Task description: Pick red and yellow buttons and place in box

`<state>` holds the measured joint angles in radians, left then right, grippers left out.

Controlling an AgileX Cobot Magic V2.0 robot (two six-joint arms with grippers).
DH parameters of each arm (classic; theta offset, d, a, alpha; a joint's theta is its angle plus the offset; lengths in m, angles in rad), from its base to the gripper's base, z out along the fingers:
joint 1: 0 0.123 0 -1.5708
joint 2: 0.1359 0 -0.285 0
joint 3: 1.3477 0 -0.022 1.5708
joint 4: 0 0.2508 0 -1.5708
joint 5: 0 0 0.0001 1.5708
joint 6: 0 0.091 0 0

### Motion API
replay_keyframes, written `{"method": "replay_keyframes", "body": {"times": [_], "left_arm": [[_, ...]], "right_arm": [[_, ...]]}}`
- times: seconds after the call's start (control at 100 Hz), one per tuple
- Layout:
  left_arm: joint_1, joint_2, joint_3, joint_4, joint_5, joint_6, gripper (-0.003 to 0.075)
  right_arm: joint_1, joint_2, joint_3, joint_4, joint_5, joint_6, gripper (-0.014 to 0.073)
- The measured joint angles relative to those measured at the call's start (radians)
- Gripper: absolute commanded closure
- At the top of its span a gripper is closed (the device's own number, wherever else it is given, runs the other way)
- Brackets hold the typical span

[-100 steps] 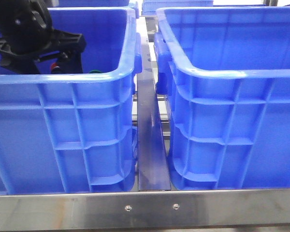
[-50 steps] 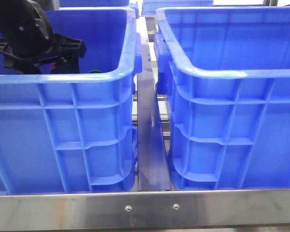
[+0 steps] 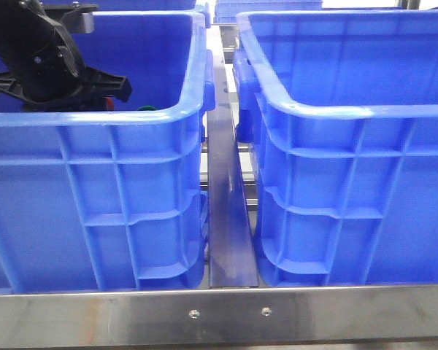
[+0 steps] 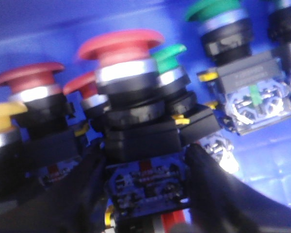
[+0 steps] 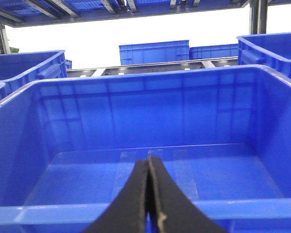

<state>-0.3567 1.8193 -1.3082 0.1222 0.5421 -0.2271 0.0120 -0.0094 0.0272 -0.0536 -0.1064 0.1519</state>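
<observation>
Red button, a dark-red mushroom-cap push button w/ silver collar and black base (image 4: 122, 73), sits in a packed cluster on the floor of the left blue plastic crate (image 3: 95, 182). It stands roughly upright, cap away from the fingers, base down toward them, which suits a grip on the boxy black body rather than the slippery round cap. Left gripper (image 4: 143, 170) has its two black fingers (image 4: 218, 194) on either side of that base; looks clamped on it or very nearly, pads at the block's sides, no clear gap visible.

Neighbours crowd it: another dark-red capped button (image 4: 31, 85), a third red one (image 4: 85, 90) partly hidden behind, an orange-yellow capped button (image 4: 2, 121) at the frame edge, and a green capped button (image 4: 170, 60) just beside or touching the target. Another green capped button on a grey contact block (image 4: 223, 24) lies further off. Tight packing is prob why the grip goes low on the body.

Front view: left arm reaches down into the left crate from above, black wrist (image 3: 47, 62) just over the near rim, fingertips hidden below the rim.

Right gripper (image 5: 149, 199) hangs idle w/ fingers pressed together, holding nothing, pointed into the right blue plastic crate (image 5: 145, 213), whose floor shows no buttons; likely the target box. Right arm not seen in front view.
</observation>
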Motion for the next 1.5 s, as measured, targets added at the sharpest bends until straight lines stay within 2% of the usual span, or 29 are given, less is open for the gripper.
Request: {"method": "replay_keyframes", "body": {"times": [0.26,0.51,0.78,0.98,1.12,1.35,1.5], "left_arm": [[-0.013,-0.098,0.0,0.007,0.017,0.0,0.0741],[-0.097,-0.276,0.054,0.027,0.06,0.0,0.0741],[-0.295,-0.482,0.162,0.033,0.082,0.017,0.0741],[-0.471,-0.599,0.169,0.035,0.08,0.023,0.0741],[-0.546,-0.63,0.169,0.037,0.08,0.023,0.0741],[-0.569,-0.633,0.17,0.044,0.08,0.023,0.0741],[-0.569,-0.633,0.17,0.048,0.08,0.023,0.0741]], "right_arm": [[0.0,0.0,0.0,0.0,0.0,0.0,0.0662],[0.0,0.0,0.0,0.0,0.0,0.0,0.0662],[0.0,0.0,0.0,0.0,0.0,0.0,0.0662],[0.0,0.0,0.0,0.0,0.0,0.0,0.0662],[0.0,0.0,0.0,0.0,0.0,0.0,0.0662],[0.0,0.0,-0.002,0.0,0.003,0.034,0.0662],[0.0,0.0,-0.136,0.0,0.114,0.09,0.0662]]}}
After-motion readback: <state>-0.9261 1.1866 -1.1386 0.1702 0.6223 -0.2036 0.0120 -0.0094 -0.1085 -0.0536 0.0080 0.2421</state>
